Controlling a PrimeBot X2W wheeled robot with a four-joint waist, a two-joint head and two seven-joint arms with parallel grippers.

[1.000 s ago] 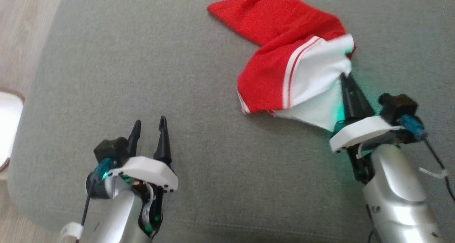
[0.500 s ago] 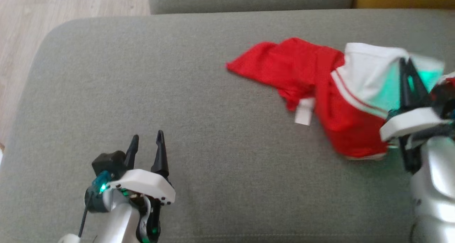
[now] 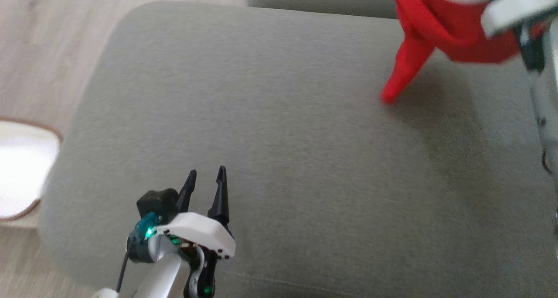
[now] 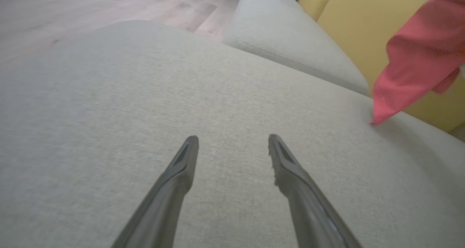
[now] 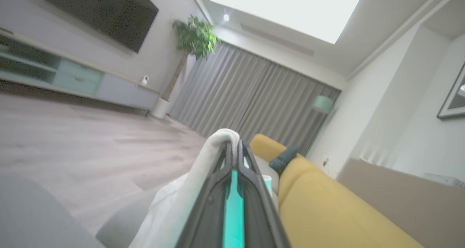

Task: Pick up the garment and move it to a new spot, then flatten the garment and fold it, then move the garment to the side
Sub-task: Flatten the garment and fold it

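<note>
Your left gripper (image 3: 206,171) hovered over the near left part of the grey cushion (image 3: 279,114), its jaws spread wide with nothing between them. Above the cushion's far right corner the garment (image 3: 449,32) hung in the air, its red tail pointing down at the cushion, though you could not tell whether the tip touched it. Over that same corner, your right gripper (image 5: 234,144) had its jaws pressed together on a white fold of the garment.
</note>
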